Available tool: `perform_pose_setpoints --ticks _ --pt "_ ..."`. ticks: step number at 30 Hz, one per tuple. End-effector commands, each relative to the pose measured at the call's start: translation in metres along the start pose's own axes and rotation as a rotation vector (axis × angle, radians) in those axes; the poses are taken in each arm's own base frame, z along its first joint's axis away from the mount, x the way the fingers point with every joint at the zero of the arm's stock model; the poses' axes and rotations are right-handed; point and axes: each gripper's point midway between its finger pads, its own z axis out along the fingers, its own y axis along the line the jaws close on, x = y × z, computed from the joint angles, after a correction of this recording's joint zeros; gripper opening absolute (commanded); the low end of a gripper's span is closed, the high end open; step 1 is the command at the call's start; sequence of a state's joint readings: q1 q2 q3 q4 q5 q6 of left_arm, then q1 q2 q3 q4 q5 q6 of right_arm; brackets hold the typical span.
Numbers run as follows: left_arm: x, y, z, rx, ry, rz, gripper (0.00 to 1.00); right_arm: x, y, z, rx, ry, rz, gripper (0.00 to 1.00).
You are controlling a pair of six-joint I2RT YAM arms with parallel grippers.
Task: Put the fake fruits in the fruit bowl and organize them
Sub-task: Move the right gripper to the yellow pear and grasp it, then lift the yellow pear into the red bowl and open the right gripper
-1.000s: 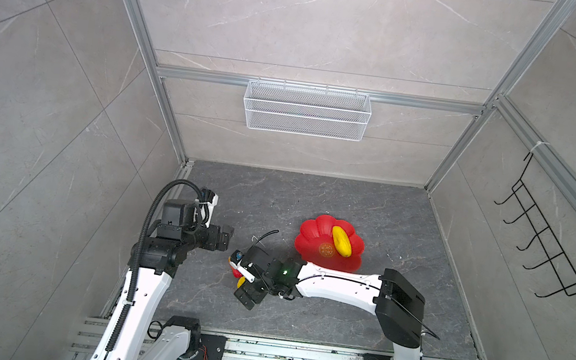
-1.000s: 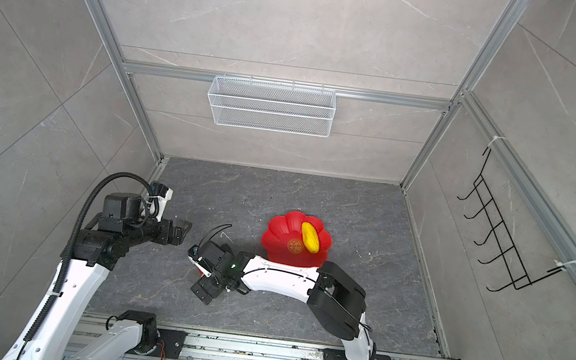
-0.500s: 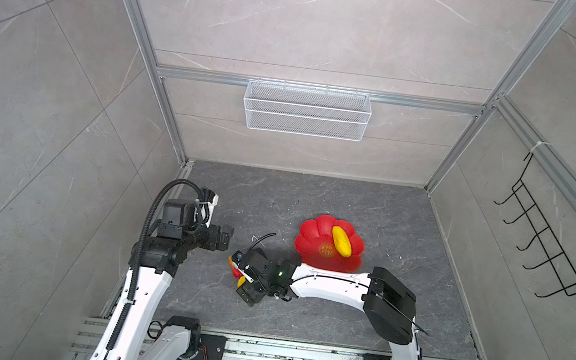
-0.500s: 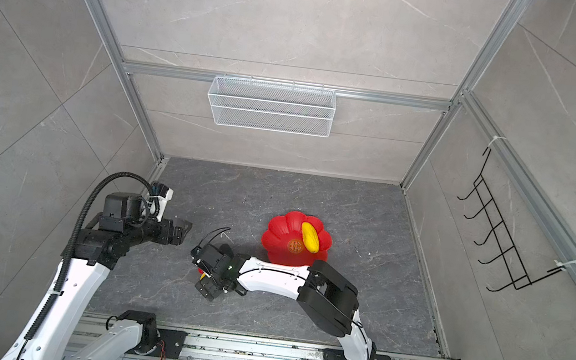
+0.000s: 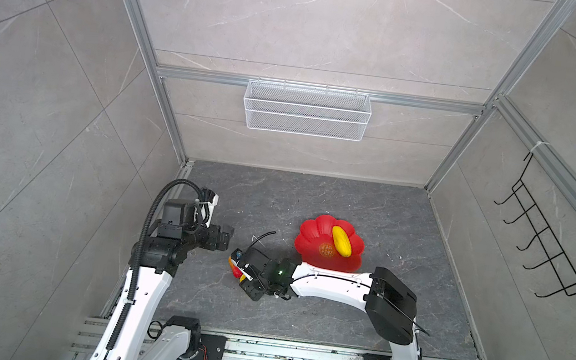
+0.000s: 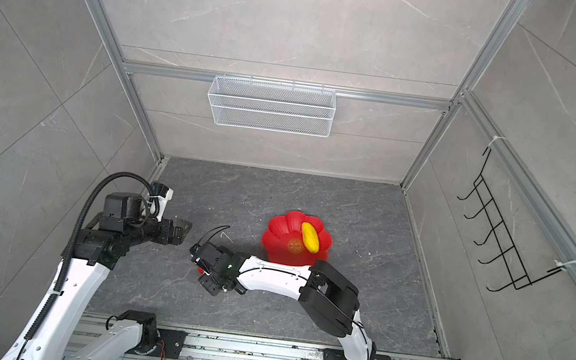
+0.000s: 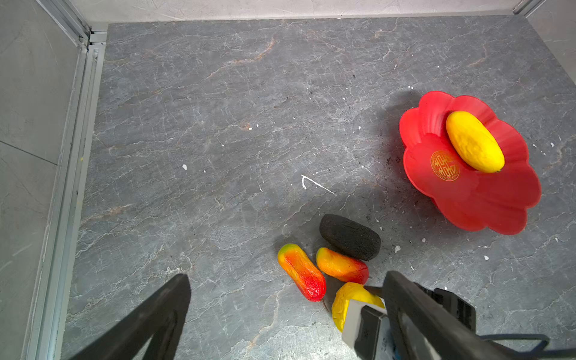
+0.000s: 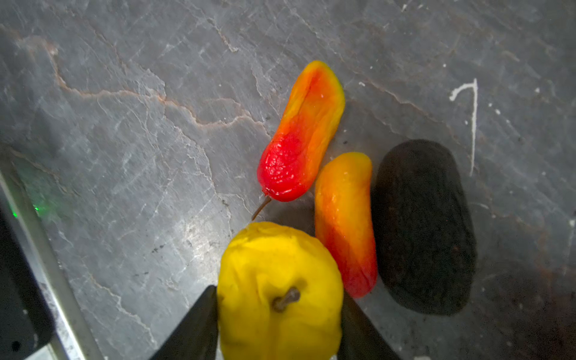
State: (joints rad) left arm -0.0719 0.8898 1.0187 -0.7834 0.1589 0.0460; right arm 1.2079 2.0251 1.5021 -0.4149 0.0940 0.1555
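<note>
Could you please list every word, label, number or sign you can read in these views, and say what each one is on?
None: no word or number is legible in any view.
The gold round emblem at the centre of the fruit bowl bears a character-like ornament, too small and stylised to read.
The white mark on the floor is a scratch, not writing.

Grey marbled wall tiles [image 5: 298, 21] enclose a dark veined table [image 5: 314, 199]; white mesh basket [image 5: 305, 116] upper centre, black hook rack [image 5: 541, 238] at right.

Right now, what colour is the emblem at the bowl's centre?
Gold; the emblem shows best in the left wrist view.
</note>
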Motion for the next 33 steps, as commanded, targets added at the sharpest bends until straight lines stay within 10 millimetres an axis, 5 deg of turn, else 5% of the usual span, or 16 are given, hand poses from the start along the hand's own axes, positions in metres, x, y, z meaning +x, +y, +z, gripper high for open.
perform_pose_setpoints --ticks 1,9,12,17,20,25,33 --pt "-0.003 0.002 0.001 -0.007 -0.008 0.019 1.0 -0.028 -0.001 -0.04 -0.002 -0.082 -0.01 0.52" --pt "-0.002 0.002 0.001 -0.006 -0.008 0.019 1.0 -0.046 -0.02 -0.095 0.031 -0.176 -0.021 0.52" --pt "-0.002 0.001 0.001 -0.003 -0.007 0.018 1.0 -0.043 -0.059 -0.109 0.088 -0.194 0.027 0.51" --pt "-0.003 0.0 0.001 0.003 -0.009 0.019 1.0 -0.02 -0.162 -0.123 0.247 -0.193 0.162 0.5" --pt "-0.002 0.0 0.001 0.003 -0.005 0.018 1.0 -0.005 -0.208 -0.123 0.319 -0.178 0.218 0.5" --pt "-0.003 0.001 0.001 0.0 -0.007 0.018 1.0 0.017 -0.255 -0.103 0.383 -0.131 0.283 0.5" --pt "-0.003 0.001 -0.002 -0.004 -0.016 0.022 1.0 0.068 -0.299 -0.065 0.418 -0.045 0.419 0.49"
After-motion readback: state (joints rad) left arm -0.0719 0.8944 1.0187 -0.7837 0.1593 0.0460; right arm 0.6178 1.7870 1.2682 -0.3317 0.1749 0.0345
